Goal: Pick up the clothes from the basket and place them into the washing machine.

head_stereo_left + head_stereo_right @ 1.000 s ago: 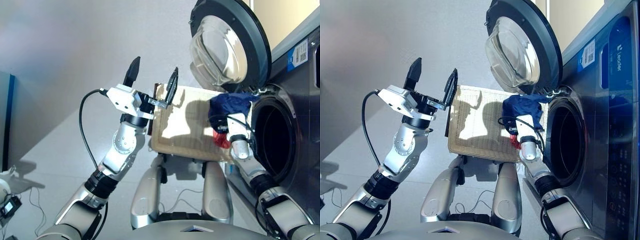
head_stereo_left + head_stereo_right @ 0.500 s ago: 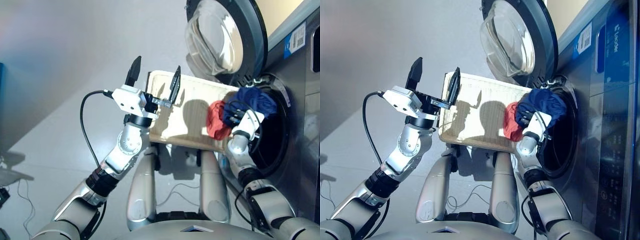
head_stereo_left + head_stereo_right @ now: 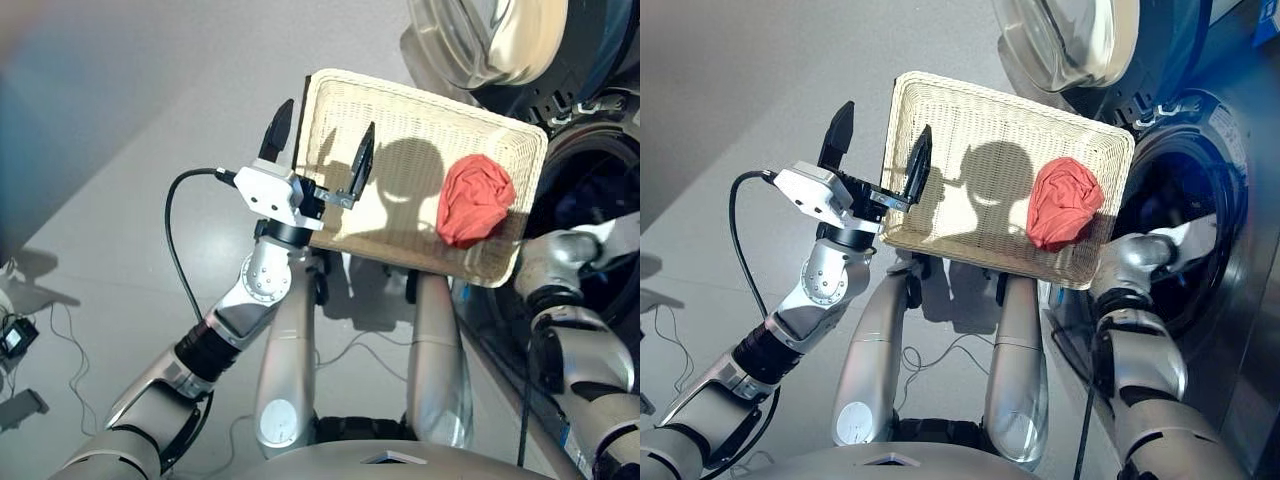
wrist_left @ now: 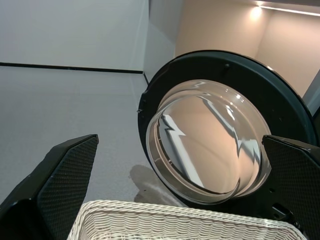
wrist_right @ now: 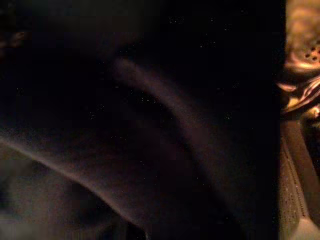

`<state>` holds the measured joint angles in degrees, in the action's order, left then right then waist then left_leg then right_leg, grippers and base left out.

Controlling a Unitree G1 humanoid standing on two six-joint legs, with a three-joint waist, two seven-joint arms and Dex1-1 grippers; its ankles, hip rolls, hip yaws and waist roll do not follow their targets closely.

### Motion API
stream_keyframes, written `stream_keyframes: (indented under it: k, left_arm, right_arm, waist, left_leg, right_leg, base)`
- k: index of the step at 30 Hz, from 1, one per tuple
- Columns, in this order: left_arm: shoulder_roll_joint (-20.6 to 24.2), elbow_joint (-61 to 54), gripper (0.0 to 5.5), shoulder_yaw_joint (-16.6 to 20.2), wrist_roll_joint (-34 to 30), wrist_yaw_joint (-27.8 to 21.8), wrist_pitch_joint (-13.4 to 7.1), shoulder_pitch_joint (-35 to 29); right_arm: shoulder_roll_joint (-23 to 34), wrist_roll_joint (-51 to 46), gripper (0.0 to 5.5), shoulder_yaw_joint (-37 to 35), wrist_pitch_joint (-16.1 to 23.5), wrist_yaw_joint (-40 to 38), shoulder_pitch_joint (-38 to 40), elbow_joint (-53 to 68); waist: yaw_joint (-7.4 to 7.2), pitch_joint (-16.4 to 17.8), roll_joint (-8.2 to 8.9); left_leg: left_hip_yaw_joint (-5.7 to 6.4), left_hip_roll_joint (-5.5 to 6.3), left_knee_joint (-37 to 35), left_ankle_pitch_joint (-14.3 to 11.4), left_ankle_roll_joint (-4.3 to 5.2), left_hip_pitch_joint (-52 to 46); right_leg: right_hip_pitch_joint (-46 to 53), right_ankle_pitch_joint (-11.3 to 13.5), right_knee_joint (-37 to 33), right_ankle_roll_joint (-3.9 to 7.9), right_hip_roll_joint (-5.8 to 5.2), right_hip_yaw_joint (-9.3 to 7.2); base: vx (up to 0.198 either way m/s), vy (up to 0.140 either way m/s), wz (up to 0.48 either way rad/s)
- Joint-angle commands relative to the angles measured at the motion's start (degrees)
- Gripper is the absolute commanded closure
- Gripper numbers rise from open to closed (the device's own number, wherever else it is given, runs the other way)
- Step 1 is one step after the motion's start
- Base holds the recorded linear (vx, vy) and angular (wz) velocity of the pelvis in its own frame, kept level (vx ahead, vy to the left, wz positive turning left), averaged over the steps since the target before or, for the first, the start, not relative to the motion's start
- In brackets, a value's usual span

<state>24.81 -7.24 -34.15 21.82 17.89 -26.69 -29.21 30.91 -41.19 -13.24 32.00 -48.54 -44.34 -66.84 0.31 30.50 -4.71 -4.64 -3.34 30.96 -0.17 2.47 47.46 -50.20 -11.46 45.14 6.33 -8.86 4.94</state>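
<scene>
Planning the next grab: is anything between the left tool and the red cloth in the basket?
Nothing visible. The open left tool hovers over bare basket weave; the red cloth lies uncovered beyond.

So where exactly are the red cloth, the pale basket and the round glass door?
red cloth (image 3: 474,200), left eye view: middle of the crumpled bundle.
basket (image 3: 400,88), left eye view: far woven rim.
glass door (image 4: 210,145), left wrist view: centre of the clear bowl-shaped pane.
</scene>
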Motion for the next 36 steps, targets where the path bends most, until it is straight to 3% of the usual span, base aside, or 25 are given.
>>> stream_keyframes:
  k: [1,9,10,14,18,22,27,31,36]
  left_arm:
    - [-0.2,-4.2,0.0,1.1,0.3,-0.1,-2.1,-1.5]
    - [0.6,-5.2,0.0,2.5,1.3,0.1,-2.1,-1.3]
    - [0.7,-5.3,0.0,2.6,1.4,0.2,-2.2,-1.5]
    - [0.4,-5.0,0.0,3.1,1.3,0.6,-2.4,-2.0]
    - [-0.6,-4.6,0.0,3.9,0.8,1.0,-2.5,-2.1]
    - [-1.4,-4.1,0.0,5.9,-0.4,0.8,-2.2,-0.9]
    - [-1.2,-4.6,0.0,8.1,0.5,-1.1,-1.9,2.9]
    - [-0.9,-5.5,0.0,9.2,1.0,-2.8,-1.2,5.1]
    - [-0.7,-6.8,0.0,9.8,1.4,-4.4,-0.8,6.2]
  right_arm:
    - [9.9,-9.1,5.5,-4.1,4.8,-0.5,0.6,-2.1]
    - [15.3,-13.6,5.5,-4.2,5.4,1.6,-1.3,-3.3]
    - [15.1,-14.6,0.0,-3.7,5.7,2.7,-1.7,-2.4]
    - [12.7,-16.3,0.0,-2.3,5.9,6.2,-1.7,-1.0]
    - [6.8,-14.0,0.0,1.8,5.1,10.6,0.6,3.5]
    - [-1.9,-8.5,0.0,11.4,1.6,19.8,10.2,15.9]
    - [-7.1,-0.6,0.0,20.7,-0.7,27.3,20.1,31.8]
    - [-5.2,2.7,0.0,27.9,-4.5,34.4,23.8,42.4]
    - [-2.5,7.0,0.0,34.0,-7.7,39.3,21.4,49.1]
  waist:
    - [-0.73,-1.3,-1.12]
    - [-0.98,-1.4,-1.01]
    - [-0.98,-1.5,-0.87]
    - [-1.04,-1.3,-0.43]
    - [-1.33,-0.8,0.24]
    - [-2.26,-0.7,1.78]
    - [-3.0,-0.7,3.3]
    - [-3.15,-0.7,4.05]
    - [-2.76,-0.7,4.19]
  left_leg:
    - [-1.13,-1.11,12.5,-13.3,1.01,-2.3]
    - [-1.93,-1.44,13.4,-14.3,0.97,-1.4]
    - [-2.07,-1.46,13.4,-14.4,0.93,-1.4]
    - [-2.2,-1.68,13.3,-14.6,0.83,-1.7]
    - [-2.63,-1.87,12.4,-14.2,0.73,-2.4]
    - [-3.26,-2.14,11.2,-13.6,0.69,-3.0]
    - [-3.59,-2.36,10.7,-13.1,0.73,-3.1]
    - [-3.74,-2.64,10.7,-12.7,0.76,-2.7]
    - [-3.84,-2.75,10.3,-12.3,0.79,-2.6]
  right_leg:
    - [0.3,3.4,-1.5,0.35,1.35,-0.32]
    - [-0.8,2.9,-0.9,0.21,1.49,-0.21]
    - [-0.8,2.9,-0.9,0.11,1.48,-0.25]
    - [-0.7,3.0,-1.1,-0.05,1.67,-0.14]
    - [0.0,3.5,-2.0,-0.31,1.85,-0.21]
    - [0.4,4.2,-3.2,-0.6,2.23,-0.24]
    - [0.6,5.0,-4.1,-0.84,2.62,0.04]
    - [0.3,5.5,-4.4,-0.84,2.54,-0.06]
    - [0.0,5.7,-4.7,-0.8,2.43,-0.11]
  base:
    - [0.0,0.0,0.0]
    - [0.0,0.0,0.0]
    - [0.0,0.0,0.0]
    - [0.0,0.0,0.0]
    - [0.0,0.0,0.0]
    - [0.0,0.0,0.0]
    - [0.0,0.0,0.0]
    - [0.0,0.0,0.0]
    - [0.0,0.0,0.0]
